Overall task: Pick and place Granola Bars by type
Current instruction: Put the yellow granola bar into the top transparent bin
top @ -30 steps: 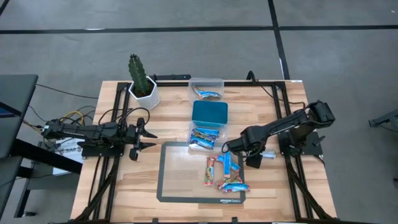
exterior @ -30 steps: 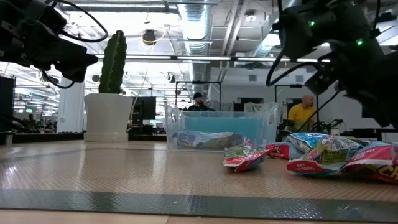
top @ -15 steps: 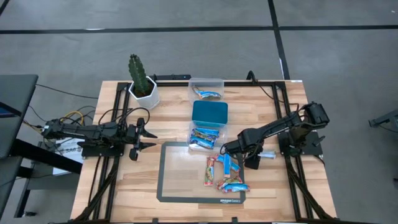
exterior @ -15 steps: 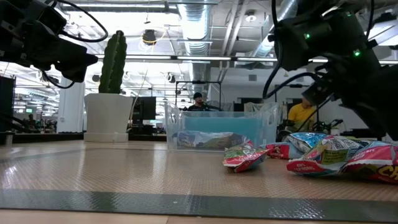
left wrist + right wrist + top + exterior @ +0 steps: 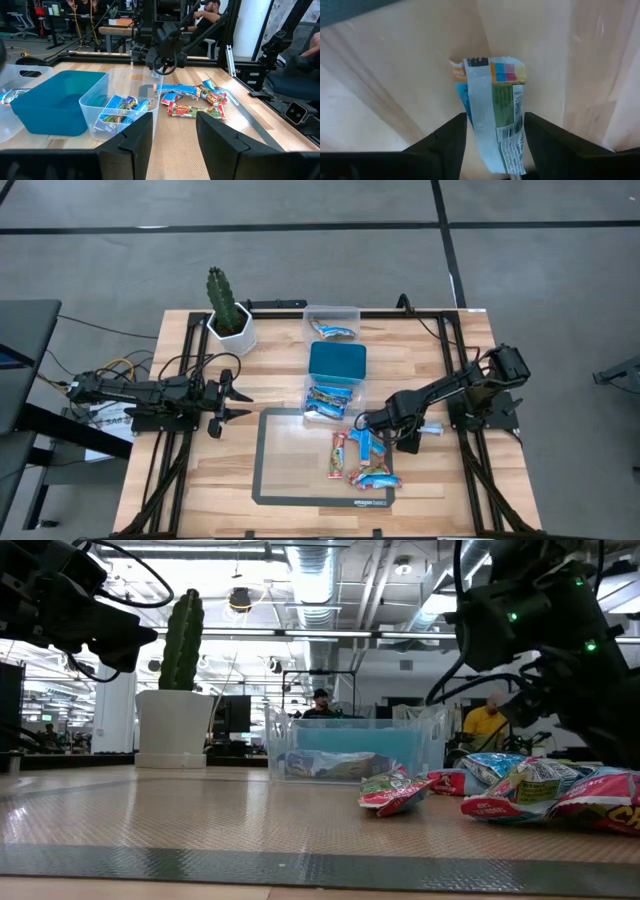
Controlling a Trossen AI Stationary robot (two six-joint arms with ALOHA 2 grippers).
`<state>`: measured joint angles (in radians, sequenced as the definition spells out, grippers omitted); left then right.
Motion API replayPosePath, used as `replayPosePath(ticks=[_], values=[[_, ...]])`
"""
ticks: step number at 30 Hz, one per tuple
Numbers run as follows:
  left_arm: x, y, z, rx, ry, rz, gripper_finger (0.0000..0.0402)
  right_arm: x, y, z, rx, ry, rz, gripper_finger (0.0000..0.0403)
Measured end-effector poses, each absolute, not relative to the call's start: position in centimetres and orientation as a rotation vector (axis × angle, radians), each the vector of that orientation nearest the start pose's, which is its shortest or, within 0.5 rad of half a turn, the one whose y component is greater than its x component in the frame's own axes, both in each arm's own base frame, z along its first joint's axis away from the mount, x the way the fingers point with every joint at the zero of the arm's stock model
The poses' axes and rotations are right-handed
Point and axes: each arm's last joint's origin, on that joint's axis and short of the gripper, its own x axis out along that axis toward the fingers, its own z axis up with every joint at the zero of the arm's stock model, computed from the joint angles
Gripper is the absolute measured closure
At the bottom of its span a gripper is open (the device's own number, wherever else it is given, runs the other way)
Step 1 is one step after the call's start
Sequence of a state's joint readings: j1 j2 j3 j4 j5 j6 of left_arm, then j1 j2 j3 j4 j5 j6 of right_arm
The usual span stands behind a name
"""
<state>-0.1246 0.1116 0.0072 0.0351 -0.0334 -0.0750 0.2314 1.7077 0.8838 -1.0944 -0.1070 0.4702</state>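
Observation:
Several granola bars (image 5: 360,456) lie in a loose heap on the dark-rimmed mat (image 5: 290,465), blue ones and red/orange ones; they show as a heap of bars (image 5: 192,100) in the left wrist view too. My right gripper (image 5: 364,423) is open, low over the bare wood to the right of the mat. Its fingers stand on either side of one bar (image 5: 495,105), which lies with its back seam up. My left gripper (image 5: 238,398) waits open at the table's left side, pointing right. More blue bars lie in two clear tubs (image 5: 328,400) (image 5: 332,322). My right gripper points down at the bar, one finger (image 5: 447,142) along each long edge of the bar (image 5: 485,125). Whether the fingers touch the wrapper, I cannot tell. The bar lies flat on the surface.
A teal tub (image 5: 337,363) sits between the two clear tubs, in a row running toward the far edge. A potted cactus (image 5: 228,310) stands at the far left. Black frame rails (image 5: 470,470) run along the table's sides. People sit in the room behind.
My right gripper has shifted slightly toward the near edge and lowered over the lone bar on the wood to the right of the mat. The bars and my left arm have kept still.

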Motion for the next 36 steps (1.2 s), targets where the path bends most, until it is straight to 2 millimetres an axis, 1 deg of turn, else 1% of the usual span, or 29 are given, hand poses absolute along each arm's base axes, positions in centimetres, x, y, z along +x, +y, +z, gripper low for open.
replayPosePath(ticks=[3,5,12,14,16,19,24,30,36], values=[[10.3,-1.2,16.0,-0.069,0.072,-0.089,0.0258,22.4,5.6,13.0,0.195,1.918,-0.225,0.0229],[10.3,-1.2,16.0,-0.069,0.073,-0.088,0.0258,22.3,5.6,12.7,0.200,1.911,-0.220,0.0246],[10.3,-1.2,16.0,-0.069,0.072,-0.089,0.0258,22.4,5.6,12.6,0.231,1.893,-0.228,0.0333],[10.3,-1.2,16.0,-0.069,0.073,-0.088,0.0258,22.4,5.6,12.8,0.239,1.879,-0.236,0.0351],[10.3,-1.2,16.0,-0.069,0.073,-0.088,0.0258,22.5,5.5,13.0,0.248,1.848,-0.246,0.0361],[10.3,-1.2,16.0,-0.069,0.072,-0.089,0.0258,23.0,5.5,13.8,0.272,1.738,-0.250,0.0362],[10.3,-1.2,16.0,-0.069,0.072,-0.089,0.0258,23.1,4.9,16.0,0.313,1.539,-0.352,0.0349],[10.3,-1.2,16.0,-0.069,0.072,-0.089,0.0258,22.9,3.1,19.1,0.295,1.242,-0.563,0.0357],[10.3,-1.2,16.0,-0.069,0.072,-0.089,0.0258,22.5,1.1,22.1,0.200,0.886,-0.825,0.0360]])
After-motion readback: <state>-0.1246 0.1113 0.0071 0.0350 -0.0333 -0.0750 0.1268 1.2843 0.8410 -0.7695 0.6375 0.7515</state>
